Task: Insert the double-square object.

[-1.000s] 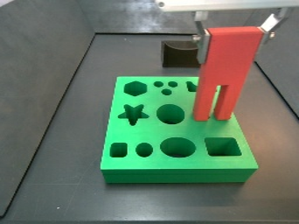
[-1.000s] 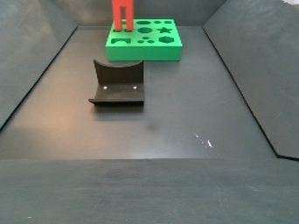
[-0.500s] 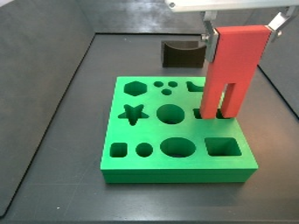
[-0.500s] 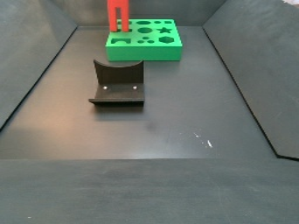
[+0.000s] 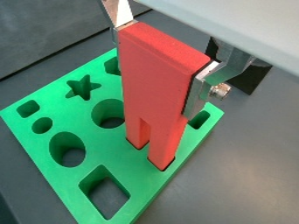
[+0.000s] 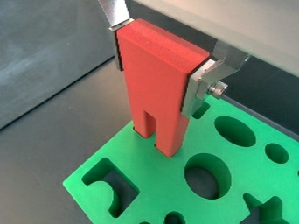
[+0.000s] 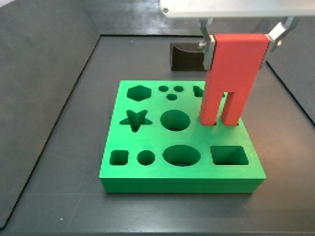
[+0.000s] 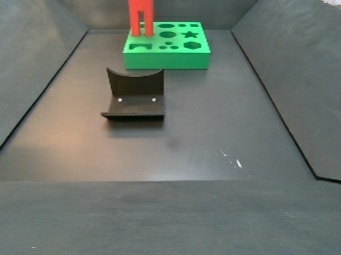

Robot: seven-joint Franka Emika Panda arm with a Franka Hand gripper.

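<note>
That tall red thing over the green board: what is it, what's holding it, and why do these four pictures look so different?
It is one robot arm seen by four cameras: two on its wrist, two fixed beside the table. The gripper, over the board, is the arm's grasping part; its two flat silver jaws clamp the tall bright-red plastic piece with two square legs, held upright, legs down. Below lies the green board with shaped holes, which the piece should enter; the ends of the legs are already in them. The dark block with a curved notch rests apart on the black floor.

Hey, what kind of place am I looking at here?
Probably a robot lab test cell: dark-walled enclosure, a green board with shaped holes, a fixture, and the gripper holding the red double-square object upright over the board.
</note>
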